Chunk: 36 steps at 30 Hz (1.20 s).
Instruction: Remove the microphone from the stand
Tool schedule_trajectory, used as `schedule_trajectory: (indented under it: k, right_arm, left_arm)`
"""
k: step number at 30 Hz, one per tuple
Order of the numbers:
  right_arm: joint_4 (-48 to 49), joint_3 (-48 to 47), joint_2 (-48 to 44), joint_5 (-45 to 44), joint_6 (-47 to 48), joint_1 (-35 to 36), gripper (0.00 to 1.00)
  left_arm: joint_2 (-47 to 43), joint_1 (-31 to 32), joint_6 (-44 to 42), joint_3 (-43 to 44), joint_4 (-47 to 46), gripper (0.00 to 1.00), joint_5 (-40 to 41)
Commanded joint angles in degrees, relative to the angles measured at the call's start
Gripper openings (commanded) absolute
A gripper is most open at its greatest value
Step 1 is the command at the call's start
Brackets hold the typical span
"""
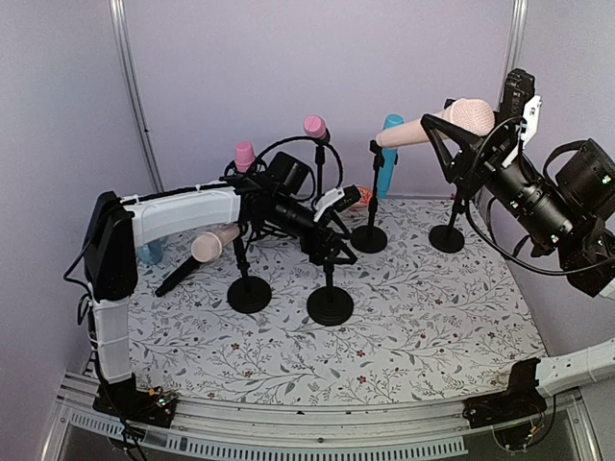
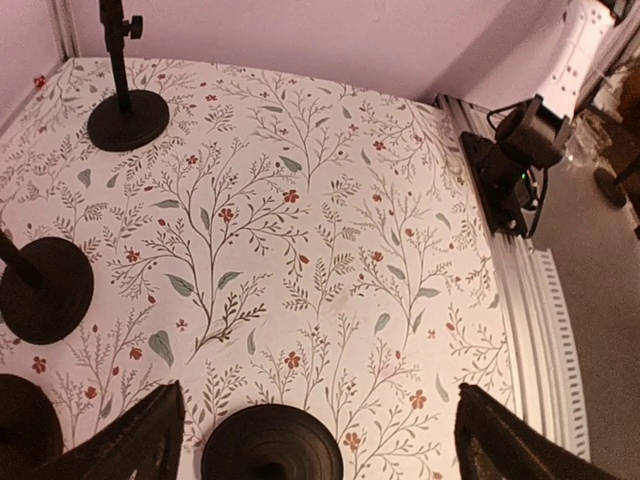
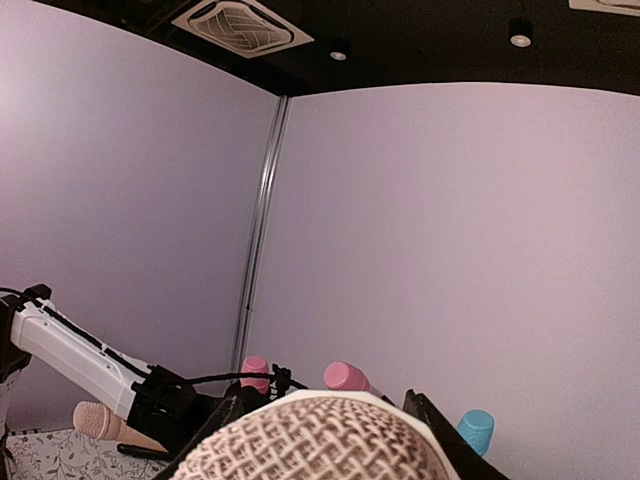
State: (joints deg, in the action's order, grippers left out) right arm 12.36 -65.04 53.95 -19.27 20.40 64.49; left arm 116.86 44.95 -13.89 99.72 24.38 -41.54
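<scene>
Microphone point(image 1: 469, 113), beige with a mesh head, lies crosswise between the right fingers point(image 3: 225, 415), which are closed on it just behind the head. In the right wrist view the mesh fills the gap between them at 6 o'clock. From the top view we see it held high at about 1 o'clock, head toward 3 o'clock and handle toward 9 o'clock, above the far right stand point(image 1: 447, 237). We cannot tell whether it touches that stand's clip, because the arm covers the top of the pole.

The left fingers point(image 2: 130, 445) are spread wide with nothing between them, hanging over a round stand base point(image 2: 265, 450) at 6 o'clock in their wrist view. In the top view they sit near the middle of the floral counter point(image 1: 432, 327).

Around them we see a second beige microphone point(image 1: 213, 242) at 9 o'clock, a near pink microphone point(image 1: 245, 154) at 10 o'clock, a far pink microphone point(image 1: 314, 125) at 12 o'clock and a blue microphone point(image 1: 389, 154) at 1 o'clock.
</scene>
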Motion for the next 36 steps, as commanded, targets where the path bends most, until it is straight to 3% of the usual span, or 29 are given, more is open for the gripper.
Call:
schedule_trajectory:
  k: [1,8,13,19,25,33,36]
  right_arm:
    - [0.5,0.5,1.0,-0.2,-2.8,-0.1,0.0]
    - [-4.6,0.8,7.6,1.3,-13.9,-0.2,0.0]
    - [-0.5,1.4,12.8,9.2,-22.4,-1.5,0.0]
    - [8.0,-1.5,19.3,17.8,-26.5,-3.0,0.0]
    - [12.8,-6.7,25.9,24.2,-30.1,-3.1,0.0]
    - [20.0,-9.5,28.9,27.3,-32.7,-3.1,0.0]
    - [19.7,-11.1,29.5,28.0,-33.3,-3.1,0.0]
  left_arm:
    - [-6.7,0.3,-7.1,2.4,8.3,0.99,2.1]
    - [-15.5,0.1,-16.3,4.5,21.0,0.99,10.6]
    - [-19.8,0.1,-23.0,6.2,27.9,0.98,16.3]
    - [-23.7,0.1,-25.6,6.9,33.9,0.96,13.5]
    - [-26.7,0.0,-25.8,6.9,34.6,0.73,13.4]
    - [-28.2,-1.4,-25.8,5.9,34.9,0.67,12.3]
    - [-27.6,-2.6,-25.0,7.0,33.5,0.5,10.7]
